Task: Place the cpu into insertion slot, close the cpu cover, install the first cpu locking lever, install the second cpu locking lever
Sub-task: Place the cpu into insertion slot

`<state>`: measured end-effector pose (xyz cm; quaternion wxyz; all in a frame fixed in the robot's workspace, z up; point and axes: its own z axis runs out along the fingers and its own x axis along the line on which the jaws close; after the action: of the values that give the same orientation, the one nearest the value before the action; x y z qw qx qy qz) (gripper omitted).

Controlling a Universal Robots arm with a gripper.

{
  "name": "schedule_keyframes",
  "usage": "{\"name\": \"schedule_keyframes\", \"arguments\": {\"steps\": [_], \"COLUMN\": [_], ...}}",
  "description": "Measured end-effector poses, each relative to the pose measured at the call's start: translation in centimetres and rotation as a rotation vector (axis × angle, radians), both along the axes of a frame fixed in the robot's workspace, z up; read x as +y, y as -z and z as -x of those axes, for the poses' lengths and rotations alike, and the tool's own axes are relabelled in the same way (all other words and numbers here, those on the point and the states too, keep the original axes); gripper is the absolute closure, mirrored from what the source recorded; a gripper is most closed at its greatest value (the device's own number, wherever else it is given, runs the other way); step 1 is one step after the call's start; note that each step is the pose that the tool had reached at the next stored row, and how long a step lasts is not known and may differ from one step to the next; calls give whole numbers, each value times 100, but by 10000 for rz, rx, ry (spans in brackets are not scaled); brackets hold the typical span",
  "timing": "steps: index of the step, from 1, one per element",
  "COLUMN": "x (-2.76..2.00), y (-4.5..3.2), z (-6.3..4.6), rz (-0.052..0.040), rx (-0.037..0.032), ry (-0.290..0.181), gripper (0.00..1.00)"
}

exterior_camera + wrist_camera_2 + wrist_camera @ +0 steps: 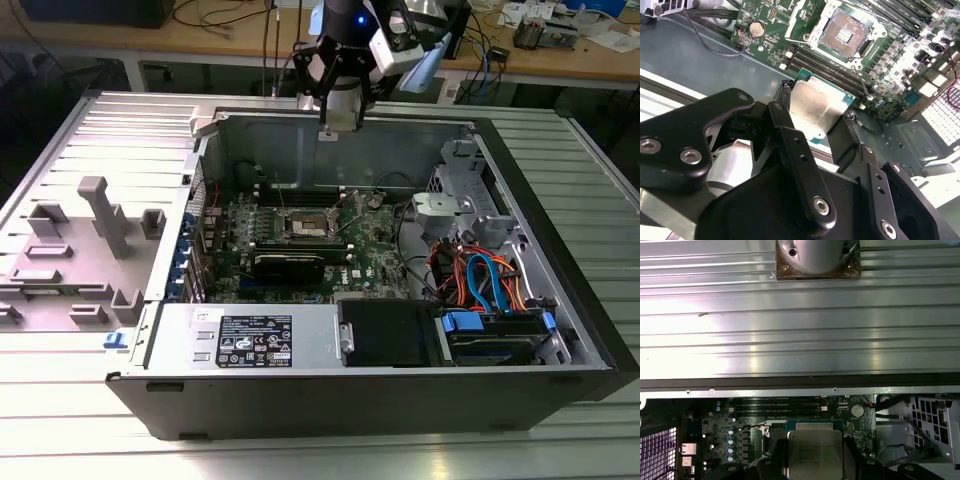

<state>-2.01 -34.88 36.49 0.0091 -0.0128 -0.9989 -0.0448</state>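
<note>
Upper centre of the exterior view, the gripper (333, 120) hangs over the back wall of the open computer case (560, 230), above the board rather than inside it. We see the claw pinching the cpu (816, 107): in the second wrist view two black fingers (790, 132) press on opposite edges of the chip. The silvery top faces the camera and the underside is left free. We judge the edge grip is chosen so nothing blocks the contact side and the chip can go down flat.

The insertion slot (842, 32) sits mid-frame in the exterior view on the green motherboard (375, 245), well apart from the cpu and lower. Its dark centre is bare and nothing is seated in it. We judge the cpu cover is swung off it, but we cannot tell where the cover lies. Long memory slots (830, 75) run between the chip and the slot in the second wrist view. The case rests on a ribbed metal table (60, 430). We judge the first step is in hand and not yet done.
</note>
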Motion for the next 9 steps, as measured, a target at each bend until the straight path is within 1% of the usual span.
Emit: {"name": "schedule_keyframes", "arguments": {"steps": [3, 9], "x": [-21, -73], "y": [17, 81], "z": [0, 0], "rz": [18, 70], "rx": [2, 1], "ry": [14, 32], "gripper": [46, 46]}}
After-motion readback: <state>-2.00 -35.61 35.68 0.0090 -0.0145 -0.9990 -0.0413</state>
